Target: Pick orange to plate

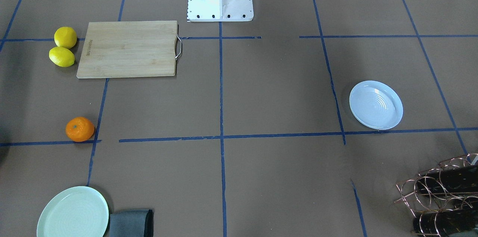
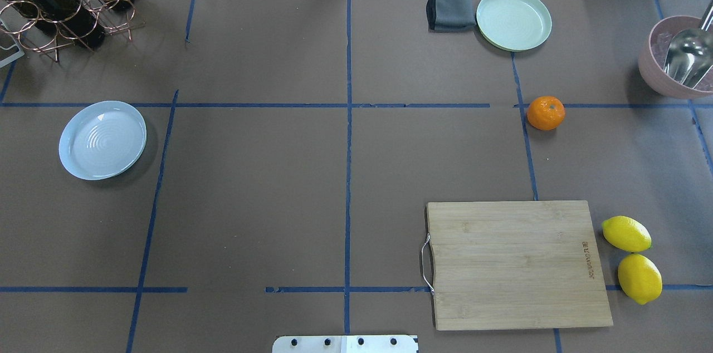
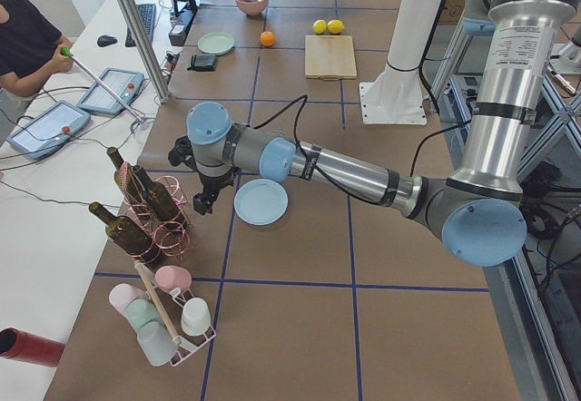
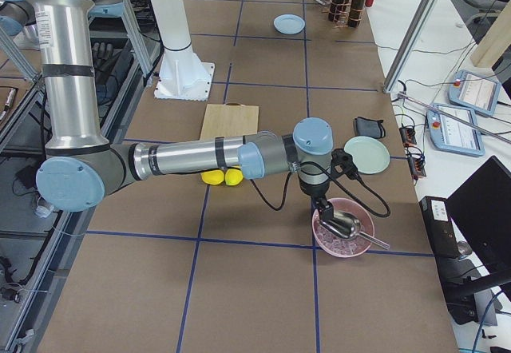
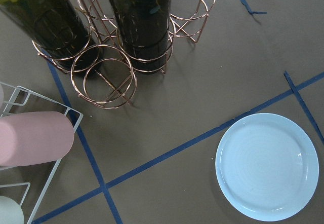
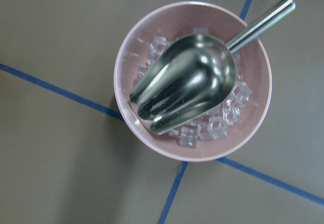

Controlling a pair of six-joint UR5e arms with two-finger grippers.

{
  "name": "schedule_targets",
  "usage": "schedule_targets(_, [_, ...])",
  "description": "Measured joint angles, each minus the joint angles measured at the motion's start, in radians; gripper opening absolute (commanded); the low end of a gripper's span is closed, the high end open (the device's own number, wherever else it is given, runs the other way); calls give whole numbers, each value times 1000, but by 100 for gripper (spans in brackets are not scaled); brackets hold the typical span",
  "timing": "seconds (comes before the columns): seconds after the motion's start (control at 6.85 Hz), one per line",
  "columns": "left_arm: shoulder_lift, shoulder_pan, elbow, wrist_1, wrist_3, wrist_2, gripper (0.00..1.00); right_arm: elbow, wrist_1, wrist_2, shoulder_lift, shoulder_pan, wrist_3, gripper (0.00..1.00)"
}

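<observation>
The orange (image 2: 546,113) rests on the brown table on the right half of the overhead view, also seen as the orange (image 1: 80,129). The pale blue-white plate (image 2: 102,140) lies empty far across the table on the left half, and the left wrist view shows the plate (image 5: 267,166) at lower right. My left gripper (image 3: 201,203) hangs between the wine rack and the plate (image 3: 261,201). My right gripper (image 4: 323,207) hovers over a pink bowl, well away from the orange. Each gripper shows only in a side view, but both are open.
A pink bowl (image 6: 192,79) holds ice and a metal scoop. A mint-green plate (image 2: 513,19) and grey cloth (image 2: 449,8) lie beyond the orange. A wooden cutting board (image 2: 515,264) and two lemons (image 2: 626,234) sit nearer. A copper wine rack (image 2: 55,2) stands near the blue-white plate.
</observation>
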Motion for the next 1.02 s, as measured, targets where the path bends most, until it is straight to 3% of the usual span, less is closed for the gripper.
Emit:
schedule_targets(0.44, [1,8,70,-17,-17,-2,100,-34,57,2,19,-36,154,100])
schedule_targets(1.02, [53,143,176,-406,-527,31,100,-46,66,-20,71,-140,391,100])
